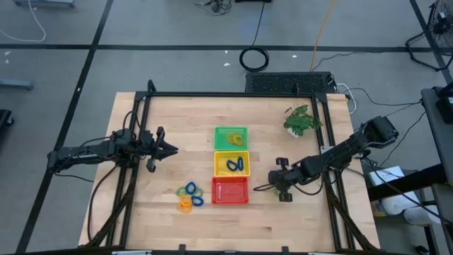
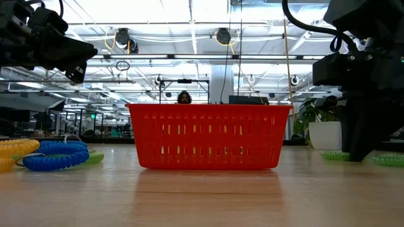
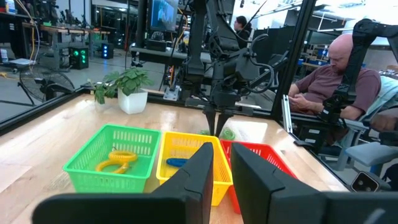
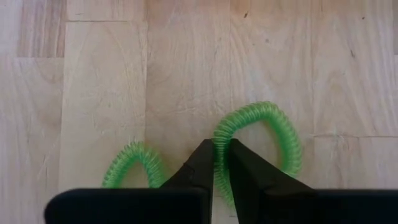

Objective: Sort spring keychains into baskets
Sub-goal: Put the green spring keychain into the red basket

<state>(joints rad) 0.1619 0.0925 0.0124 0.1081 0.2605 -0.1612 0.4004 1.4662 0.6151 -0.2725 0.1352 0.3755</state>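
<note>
My right gripper (image 4: 219, 163) slants down to the table right of the red basket (image 1: 231, 190) and is shut on a green spring keychain (image 4: 267, 127). A second green coil (image 4: 132, 163) lies beside its fingers. More spring keychains, blue, orange-yellow and green (image 1: 190, 197), lie in a heap left of the red basket. The green basket (image 1: 221, 132) holds two orange-yellow ones (image 3: 118, 160). The yellow basket (image 1: 219, 170) holds two blue ones (image 1: 234, 165). My left gripper (image 1: 172, 149) waits level above the table's left part, narrowly open, with nothing between its fingers. My right gripper pinches the green keychain's coil at one side of its loop (image 4: 219, 142) between its two fingers. The fingers come slanting down from the table's right side and lie across the coil. The rest of the loop lies flat on the table.
The three baskets stand in a row at the table's middle, green farthest and red nearest. A potted plant (image 1: 302, 120) stands at the far right. A black frame (image 1: 233, 95) rims the table. A person sits beyond the table (image 3: 339, 81).
</note>
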